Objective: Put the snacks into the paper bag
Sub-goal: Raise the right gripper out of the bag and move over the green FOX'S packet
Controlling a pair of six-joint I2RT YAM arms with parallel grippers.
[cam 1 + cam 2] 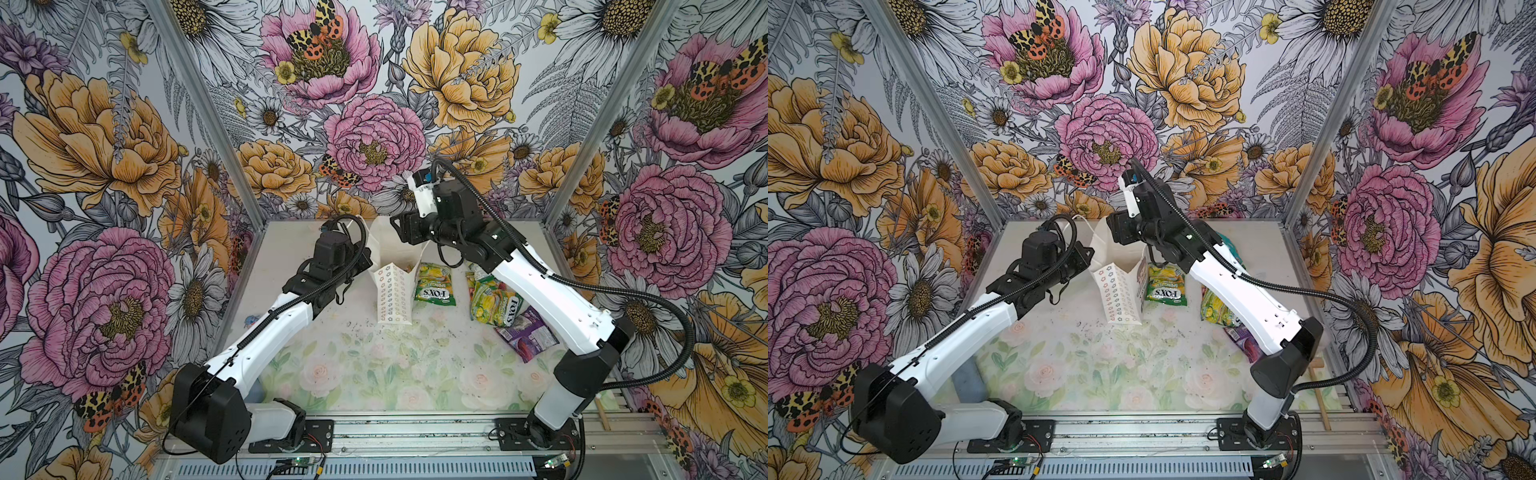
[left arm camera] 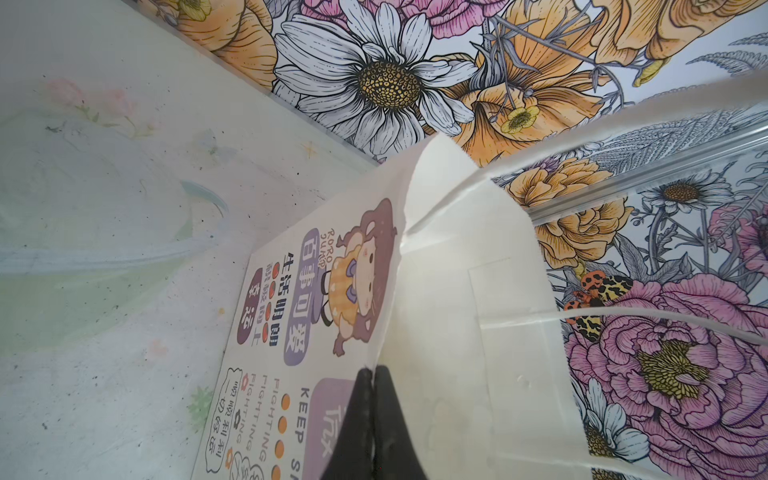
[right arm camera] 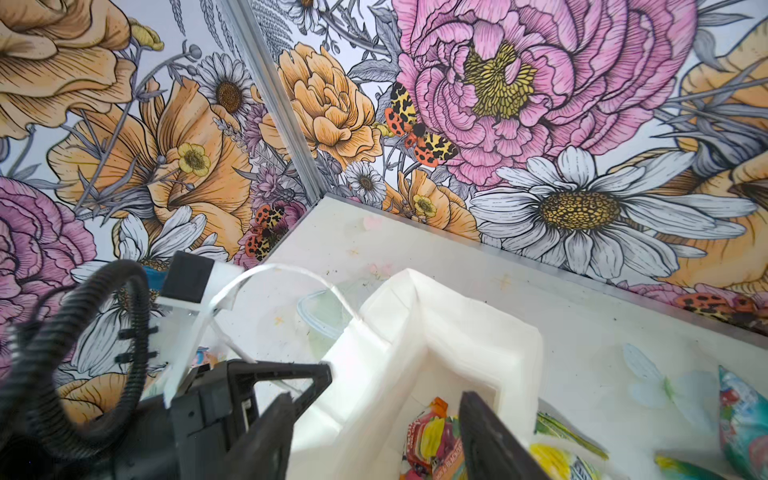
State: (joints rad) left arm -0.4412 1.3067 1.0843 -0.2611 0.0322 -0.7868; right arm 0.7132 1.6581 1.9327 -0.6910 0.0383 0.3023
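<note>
The white paper bag (image 1: 392, 296) (image 1: 1119, 297) stands upright mid-table with its mouth open. My left gripper (image 2: 372, 374) (image 1: 368, 262) is shut on the bag's rim (image 2: 449, 311) at its left side. Above the mouth hangs my right gripper (image 3: 376, 411) (image 1: 397, 227), open, with nothing between its fingers. An orange snack (image 3: 432, 436) lies inside the bag below it. On the table right of the bag lie a green-yellow FOX'S packet (image 1: 434, 286), a second green one (image 1: 494, 305), a purple one (image 1: 528, 334) and a teal one (image 3: 744, 415).
A small wooden mallet (image 1: 1318, 390) rests at the front right rail. Flowered walls close in the back and both sides. The right arm (image 1: 540, 291) crosses over the loose packets.
</note>
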